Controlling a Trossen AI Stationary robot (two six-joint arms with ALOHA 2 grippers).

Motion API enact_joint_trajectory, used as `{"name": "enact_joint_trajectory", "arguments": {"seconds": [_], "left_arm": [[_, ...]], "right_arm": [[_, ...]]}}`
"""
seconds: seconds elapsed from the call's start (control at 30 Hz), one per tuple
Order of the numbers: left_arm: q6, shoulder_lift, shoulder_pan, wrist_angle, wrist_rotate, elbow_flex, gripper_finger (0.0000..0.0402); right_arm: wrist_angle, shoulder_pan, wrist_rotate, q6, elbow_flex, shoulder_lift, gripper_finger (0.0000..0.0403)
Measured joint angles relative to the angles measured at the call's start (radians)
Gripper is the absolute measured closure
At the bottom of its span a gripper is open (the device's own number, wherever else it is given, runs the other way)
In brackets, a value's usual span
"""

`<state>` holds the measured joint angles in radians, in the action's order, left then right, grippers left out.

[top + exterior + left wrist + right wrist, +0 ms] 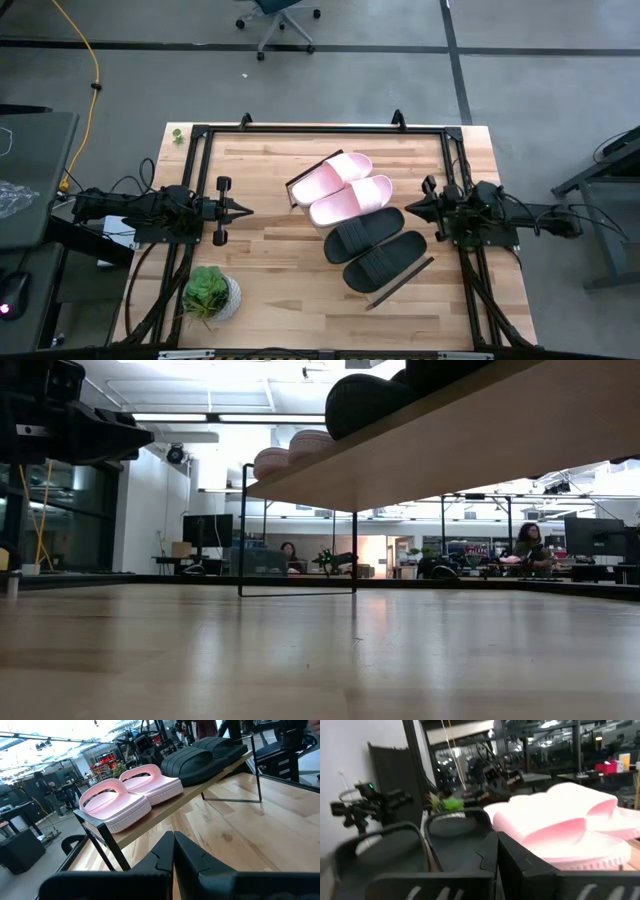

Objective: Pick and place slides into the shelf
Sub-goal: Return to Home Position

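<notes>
your desk (270, 290) carries the shelf (470, 440), set slantwise. all four lie on the shelf in a row: two pink slides (350, 197) at one end, two black slides (365, 235) at the other. your left hand (243, 209) rests well apart from the shelf, fingers together. your right hand (410, 205) sits near the shelf, fingers together too.

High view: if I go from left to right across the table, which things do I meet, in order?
The left pincer → pink slides → black slides → right pincer. The potted plant is left out: it overlaps the left arm sideways.
</notes>
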<state>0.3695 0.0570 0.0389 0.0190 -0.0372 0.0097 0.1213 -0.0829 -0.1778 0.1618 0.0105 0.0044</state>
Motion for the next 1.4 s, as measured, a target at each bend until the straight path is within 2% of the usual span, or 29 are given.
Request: {"name": "enact_joint_trajectory", "arguments": {"seconds": [0.33,0.63,1.4], "left_arm": [[0.0,0.0,0.0,0.0,0.0,0.0,0.0401],[0.0,0.0,0.0,0.0,0.001,0.0,0.0401],[0.0,0.0,0.0,0.0,0.001,0.0,0.0401]], "right_arm": [[-0.077,-0.055,-0.038,-0.009,0.0,0.002,0.0403],[-0.099,-0.062,0.094,0.016,0.0,0.002,0.0403],[-0.102,-0.062,0.103,0.021,0.0,0.003,0.0402]]}}
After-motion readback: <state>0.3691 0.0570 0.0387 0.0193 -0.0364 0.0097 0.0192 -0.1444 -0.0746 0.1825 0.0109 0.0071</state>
